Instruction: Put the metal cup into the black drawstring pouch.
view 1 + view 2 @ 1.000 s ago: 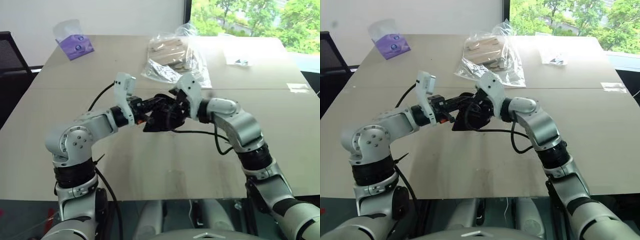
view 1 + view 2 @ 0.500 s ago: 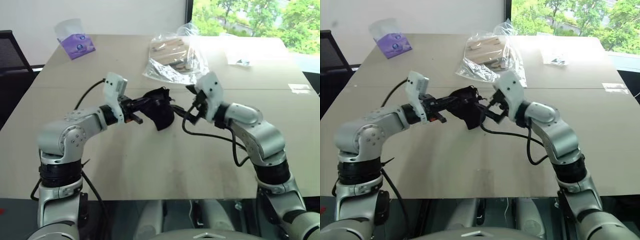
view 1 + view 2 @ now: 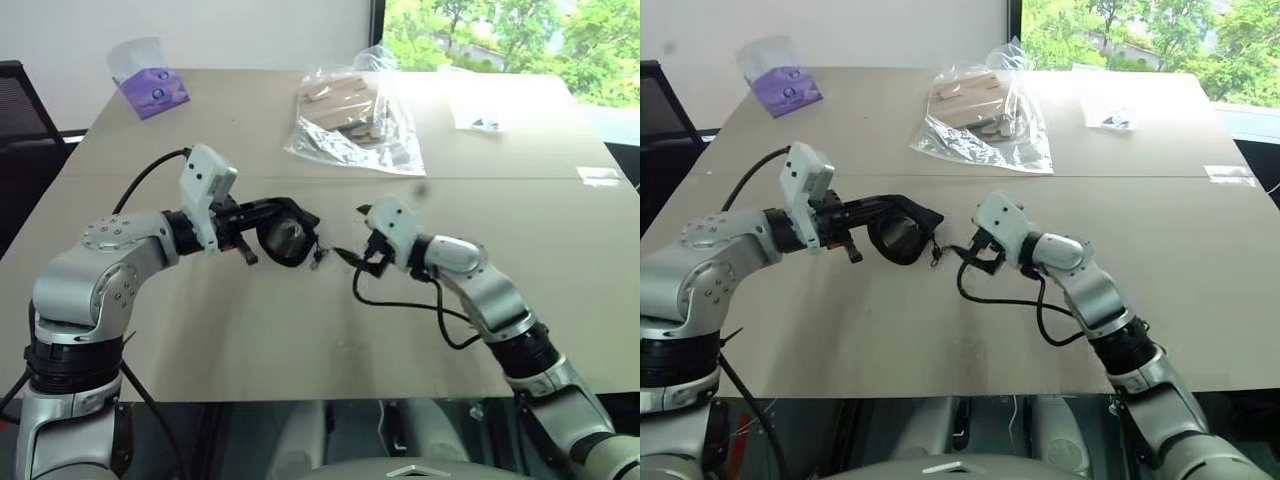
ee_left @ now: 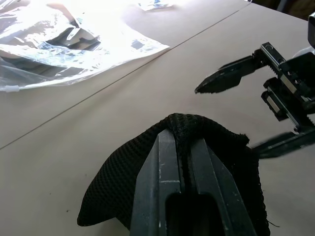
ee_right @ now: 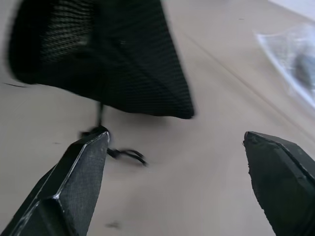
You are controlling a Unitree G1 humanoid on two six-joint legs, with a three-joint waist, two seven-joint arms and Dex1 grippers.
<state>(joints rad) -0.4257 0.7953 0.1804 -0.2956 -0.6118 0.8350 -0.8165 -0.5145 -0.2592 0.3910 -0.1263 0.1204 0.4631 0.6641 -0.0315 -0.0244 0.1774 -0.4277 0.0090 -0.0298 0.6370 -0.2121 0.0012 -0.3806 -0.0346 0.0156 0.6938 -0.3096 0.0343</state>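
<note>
The left gripper [image 3: 262, 216] is pinching the rim of the soft matte black fabric drawstring pouch [image 3: 285, 235] between pressed-together fingers [image 4: 162, 187], holding it above the middle of the pale wooden table [image 3: 300, 330]. The right gripper [image 3: 353, 246], fingers spread wide and empty, is hovering just beside it. The metal cup is probably inside; I cannot tell. Judging by that, the left should be keeping the mouth upward while lowering gently.

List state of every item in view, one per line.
black drawstring pouch: pinched in the left tool, off the table, cord dangling.
left tool: shut on pouch fabric.
right tool: open, empty, facing the pouch.
clear plastic bag: lying on table, blocks inside.
tissue pack: on the table's far corner.
</note>
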